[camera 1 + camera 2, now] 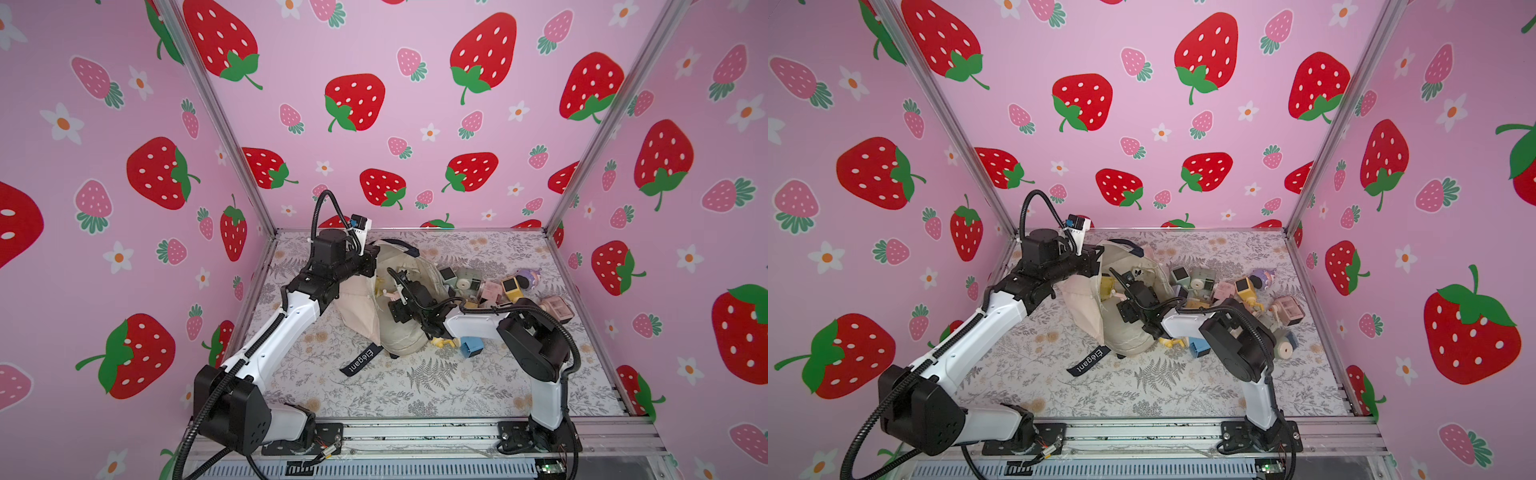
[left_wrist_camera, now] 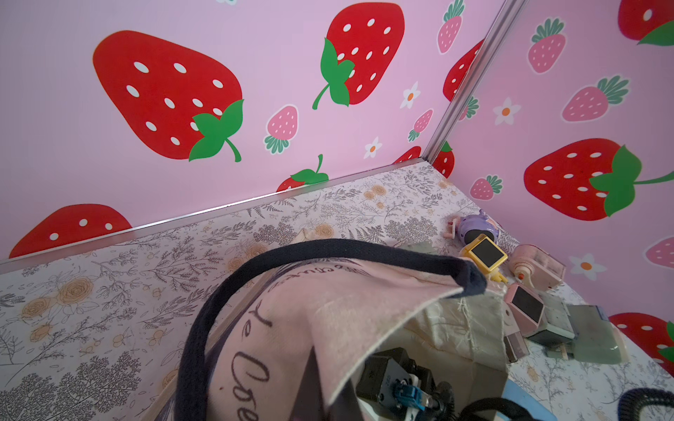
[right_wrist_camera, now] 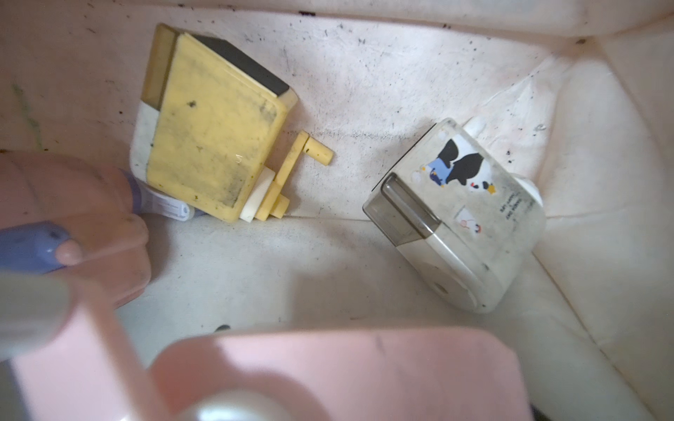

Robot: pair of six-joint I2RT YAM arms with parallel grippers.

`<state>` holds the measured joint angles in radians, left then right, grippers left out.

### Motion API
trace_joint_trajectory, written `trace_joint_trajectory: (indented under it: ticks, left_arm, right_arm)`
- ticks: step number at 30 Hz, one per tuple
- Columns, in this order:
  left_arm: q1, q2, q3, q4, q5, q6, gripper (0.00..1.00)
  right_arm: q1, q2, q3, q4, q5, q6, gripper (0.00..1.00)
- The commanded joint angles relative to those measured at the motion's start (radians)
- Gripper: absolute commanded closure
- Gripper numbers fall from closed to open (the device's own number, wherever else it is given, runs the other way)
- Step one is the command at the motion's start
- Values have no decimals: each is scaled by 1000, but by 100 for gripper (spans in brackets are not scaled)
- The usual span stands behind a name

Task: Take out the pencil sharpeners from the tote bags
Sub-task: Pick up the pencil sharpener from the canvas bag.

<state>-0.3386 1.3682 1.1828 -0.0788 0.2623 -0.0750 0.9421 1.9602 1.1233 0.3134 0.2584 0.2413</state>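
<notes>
Tote bag (image 1: 401, 332) slumped mid-worktop (image 1: 415, 395), mouth facing up and to the right. Cream canvas, with a black strap (image 1: 360, 359) reading Elegant trailing out on the near side.

Left gripper (image 1: 372, 259) at the far-left rim of the bag. Jaws closed on the canvas edge, holding the mouth up. Left wrist view shows the navy handle (image 2: 291, 251) arching over lifted fabric.

Right gripper (image 1: 395, 301) reaches in through the mouth from the right. Jaws spread wide and clamped on a pink sharpener (image 3: 346, 368), which sits blurred and very close to the right wrist camera. The jaws themselves are hidden behind it.

Still inside, on the stained lining: a yellow sharpener (image 3: 215, 135) with its crank out, a white sharpener (image 3: 463, 215) with a cartoon sticker well apart from it, and a pink-and-purple one (image 3: 84, 204) touching the yellow.

Already out: a heap of pencil sharpeners (image 1: 490, 286) on the worktop just right of the bag, green, pink, yellow and purple. A blue sharpener (image 1: 470, 347) lies near the bag's near-right corner, under the right arm.
</notes>
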Motion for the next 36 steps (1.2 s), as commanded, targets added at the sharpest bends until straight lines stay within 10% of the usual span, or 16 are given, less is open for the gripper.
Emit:
trace_joint_trajectory:
  ticks: [1,20,36]
  left_arm:
    - [-7,5,61,31,6,23,98]
    - [-6,3,60,31,2,26,98]
    - [-5,1,60,30,5,25,98]
  right_arm:
    - [-3,-52,-31,28,11,-5,48]
    - [-2,-338,-227,15,-421,-153,48]
    - [-3,-702,-549,60,-82,-78,50]
